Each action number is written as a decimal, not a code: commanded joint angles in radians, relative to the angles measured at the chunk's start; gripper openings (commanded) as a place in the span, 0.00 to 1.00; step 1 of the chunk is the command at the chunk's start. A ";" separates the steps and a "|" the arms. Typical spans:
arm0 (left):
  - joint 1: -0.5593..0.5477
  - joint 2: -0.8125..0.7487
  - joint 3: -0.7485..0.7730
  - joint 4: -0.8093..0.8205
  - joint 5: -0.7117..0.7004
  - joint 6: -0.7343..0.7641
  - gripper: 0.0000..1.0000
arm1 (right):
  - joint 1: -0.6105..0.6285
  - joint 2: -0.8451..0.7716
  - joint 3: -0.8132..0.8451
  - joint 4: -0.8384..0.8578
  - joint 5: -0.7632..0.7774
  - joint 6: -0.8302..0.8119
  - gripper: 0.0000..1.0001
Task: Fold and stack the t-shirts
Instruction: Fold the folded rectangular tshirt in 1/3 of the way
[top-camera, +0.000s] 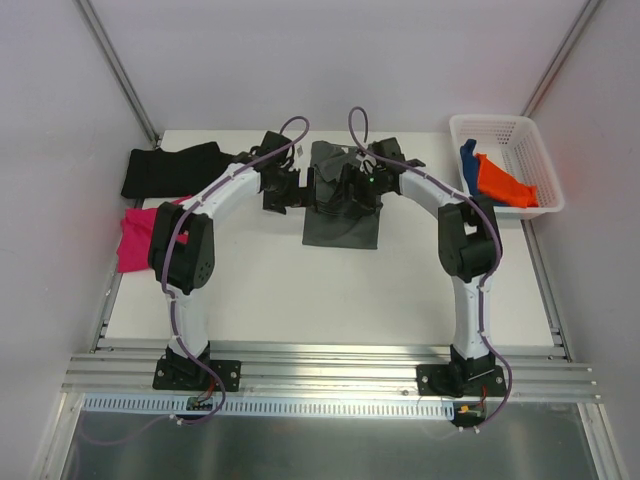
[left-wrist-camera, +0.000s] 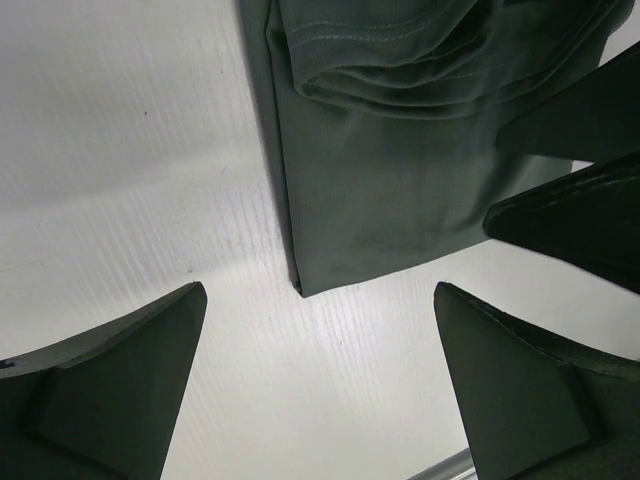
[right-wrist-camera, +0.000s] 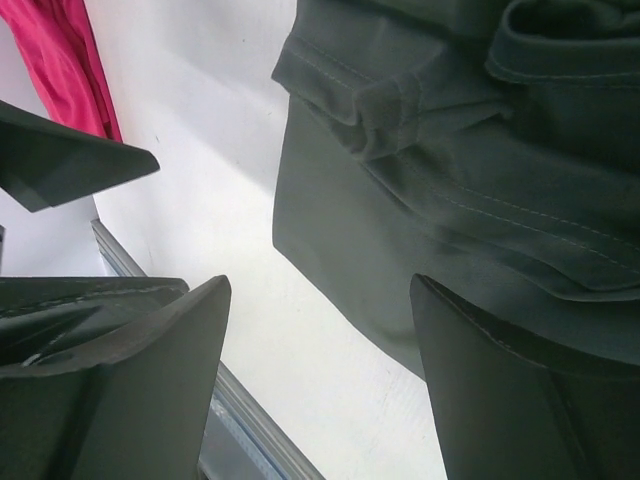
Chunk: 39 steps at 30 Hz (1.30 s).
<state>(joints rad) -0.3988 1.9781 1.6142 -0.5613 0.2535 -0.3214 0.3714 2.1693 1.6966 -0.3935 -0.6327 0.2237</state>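
Note:
The dark grey t-shirt (top-camera: 341, 222) lies partly folded at the back middle of the table, its cloth bunched at the far end (left-wrist-camera: 400, 60). My left gripper (top-camera: 287, 192) hangs open just left of it, over bare table by the shirt's near corner (left-wrist-camera: 300, 288), with nothing between its fingers (left-wrist-camera: 320, 335). My right gripper (top-camera: 356, 190) stands open over the shirt, one finger (right-wrist-camera: 520, 400) above its hem (right-wrist-camera: 450, 200), holding nothing. A black t-shirt (top-camera: 170, 168) and a magenta t-shirt (top-camera: 134, 240) lie at the far left. The orange t-shirt (top-camera: 505, 182) and the blue t-shirt (top-camera: 467, 156) sit in the basket.
The white lattice basket (top-camera: 520, 130) stands at the back right corner. Metal rails run along the table's edges (top-camera: 330, 365). In the left wrist view the other arm's dark fingers (left-wrist-camera: 590, 210) show close by on the right.

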 joint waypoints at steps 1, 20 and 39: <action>0.014 -0.030 0.058 0.006 -0.026 0.019 0.99 | 0.026 -0.029 0.011 0.008 -0.010 0.000 0.77; 0.064 -0.042 0.024 0.006 0.012 -0.002 0.99 | 0.052 0.029 0.006 -0.038 0.079 -0.106 0.77; 0.089 -0.059 -0.014 0.001 0.029 -0.008 0.99 | 0.011 0.148 0.300 -0.062 0.169 -0.152 0.77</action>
<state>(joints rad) -0.3141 1.9778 1.6035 -0.5583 0.2630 -0.3256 0.4122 2.3009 1.8984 -0.4664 -0.4927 0.0975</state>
